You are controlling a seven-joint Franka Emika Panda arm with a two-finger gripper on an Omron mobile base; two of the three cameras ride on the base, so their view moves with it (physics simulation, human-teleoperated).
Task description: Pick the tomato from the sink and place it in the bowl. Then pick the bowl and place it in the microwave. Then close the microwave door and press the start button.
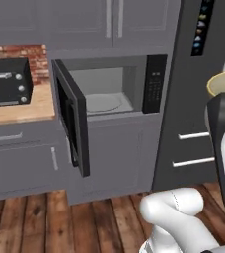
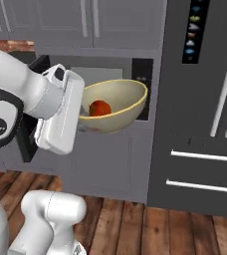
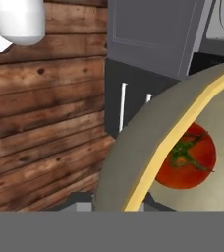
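Tomato point(image 2: 100, 108) logged inside the bowl point(image 2: 116, 104), bowl carried off the floor with our tool clamped on its rim, just before the open microwave point(image 1: 109, 89); we still owe: bowl onto turntable, door point(image 1: 71, 116) shut, start pressed.

a black toaster oven point(image 1: 7, 81) sits on the wooden counter point(image 1: 30, 109) before a brick wall point(image 1: 33, 54).

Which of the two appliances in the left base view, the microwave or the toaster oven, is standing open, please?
The microwave, built into the grey cabinets: its door swings out to the left, exposing the round turntable. The black toaster oven on the wooden counter stays closed.
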